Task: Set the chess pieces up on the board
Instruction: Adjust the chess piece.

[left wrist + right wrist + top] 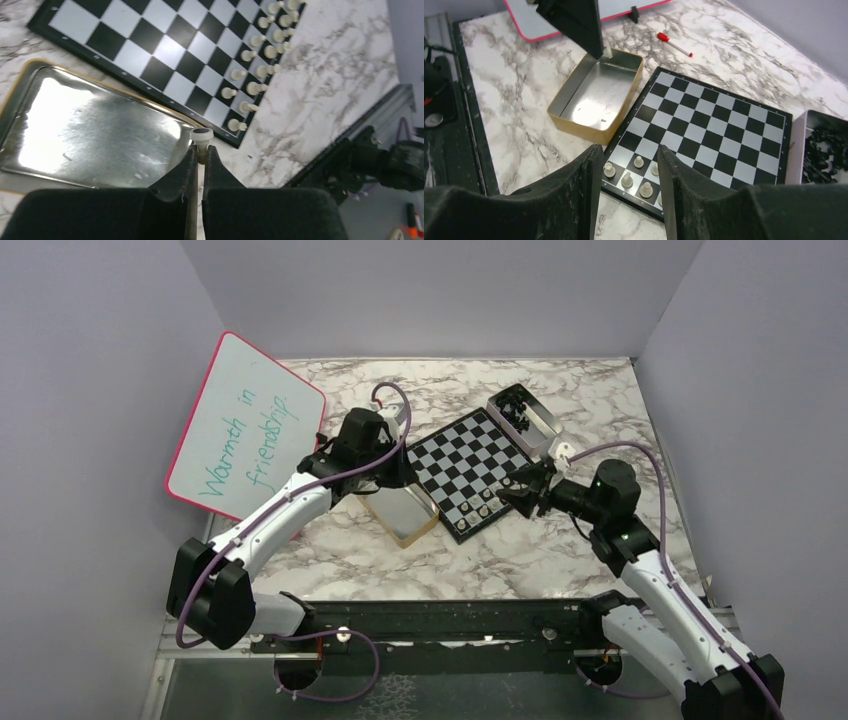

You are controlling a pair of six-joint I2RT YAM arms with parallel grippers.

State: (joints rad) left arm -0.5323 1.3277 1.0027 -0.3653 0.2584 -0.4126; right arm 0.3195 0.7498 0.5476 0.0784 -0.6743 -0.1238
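Pale piece (202, 135) clenched in left gripper (201, 154) at tin (90, 130) rim; board (170, 52) at 12 o'clock; right gripper (629, 152) parted, empty, above set pieces (638, 161) at 6 o'clock board edge.

One chessboard (468, 455). Two tins: a brass-walled tin (574, 126), left of centre in the right wrist view, and a silver tin (546, 426) just upper right of the board. One whiteboard (245, 430) and one marker (674, 44). Pale pieces (247, 106) on the board: at least twelve (the frame edge cuts the rows), plus one lone pale piece (201, 136) off it. Black pieces (821, 155): a heap too jumbled to count.
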